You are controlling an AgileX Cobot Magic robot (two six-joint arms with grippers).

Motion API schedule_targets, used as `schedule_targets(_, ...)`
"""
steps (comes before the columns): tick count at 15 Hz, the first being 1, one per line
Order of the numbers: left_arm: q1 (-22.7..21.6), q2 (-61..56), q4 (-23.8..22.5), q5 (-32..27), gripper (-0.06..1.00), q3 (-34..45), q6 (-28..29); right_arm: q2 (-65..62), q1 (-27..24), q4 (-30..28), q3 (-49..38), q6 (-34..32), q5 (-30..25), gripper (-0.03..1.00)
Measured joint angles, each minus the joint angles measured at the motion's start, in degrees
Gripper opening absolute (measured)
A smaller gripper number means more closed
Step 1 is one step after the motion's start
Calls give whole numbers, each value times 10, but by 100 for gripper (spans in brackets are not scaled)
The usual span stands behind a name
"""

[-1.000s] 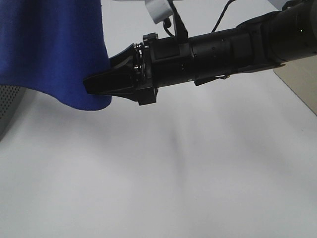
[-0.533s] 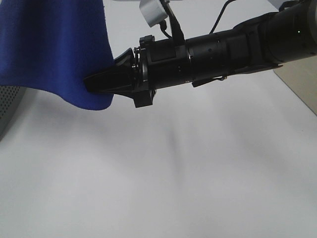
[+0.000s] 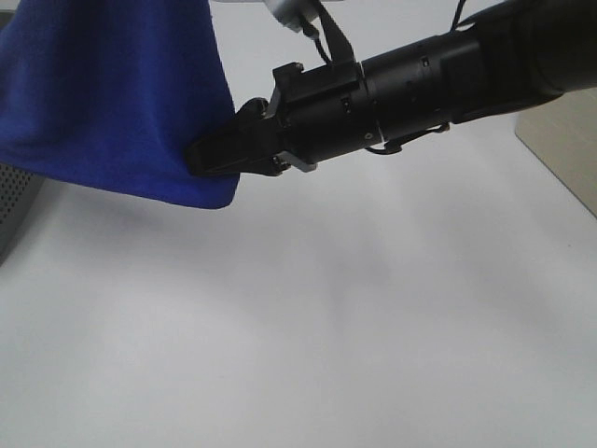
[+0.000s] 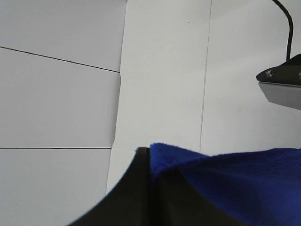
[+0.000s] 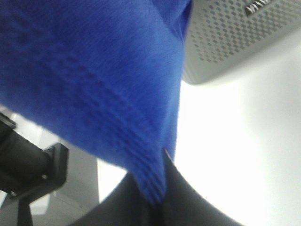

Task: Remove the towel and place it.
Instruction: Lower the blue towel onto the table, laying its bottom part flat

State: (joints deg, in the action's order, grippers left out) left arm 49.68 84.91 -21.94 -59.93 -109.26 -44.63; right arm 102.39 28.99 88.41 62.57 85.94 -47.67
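The towel [image 3: 112, 103] is a deep blue fuzzy cloth hanging in the air at the upper left of the high view. My right gripper [image 3: 201, 154] reaches in from the right and is shut on the towel's lower right edge. The right wrist view shows the towel [image 5: 94, 70] pinched between the black tips of the right gripper [image 5: 157, 188]. In the left wrist view, my left gripper [image 4: 149, 160] is shut on another edge of the towel [image 4: 235, 179], held up in front of white wall panels. The high view does not show the left gripper.
A white table [image 3: 326, 327] lies below the towel. A grey perforated container [image 3: 14, 201] stands at the left edge, also seen as a perforated container [image 5: 225, 37] in the right wrist view. A beige surface [image 3: 564, 149] sits at the right edge.
My right gripper has shut on the towel's edge and shifted slightly right. The towel's lower corner has been drawn to the right with it.
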Motion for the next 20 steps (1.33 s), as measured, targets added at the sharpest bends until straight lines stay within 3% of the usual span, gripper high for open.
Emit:
schedule_targets(2,0,21,-11,28,0,0,48,-50,-4,-107,0,-123,47,2)
schedule_targets(5,0,52,-49,103,0,0,125,-121,-49,-295,28,-313,59,2)
schedule_targets(6,0,66,-74,148,0,0,161,-155,-69,-441,75,-416,55,2)
schedule_targets(7,0,76,-99,179,0,0,190,-161,-69,-481,91,-439,51,2)
schedule_targets(10,-7,97,-198,265,0,0,301,-171,-69,-675,190,-547,10,2)
schedule_targets(12,-37,103,-226,291,0,0,378,-171,-69,-786,246,-601,-17,2)
schedule_targets(14,-72,105,-223,295,0,0,420,-171,-69,-862,286,-638,-22,2)
schedule_targets(17,-83,107,-207,298,0,0,427,-171,-69,-890,312,-645,-6,2)
schedule_targets(19,-83,107,-213,315,0,0,427,-171,-69,-908,315,-645,42,2)
schedule_targets(20,-85,109,-248,349,0,0,427,-171,-69,-939,315,-646,111,2)
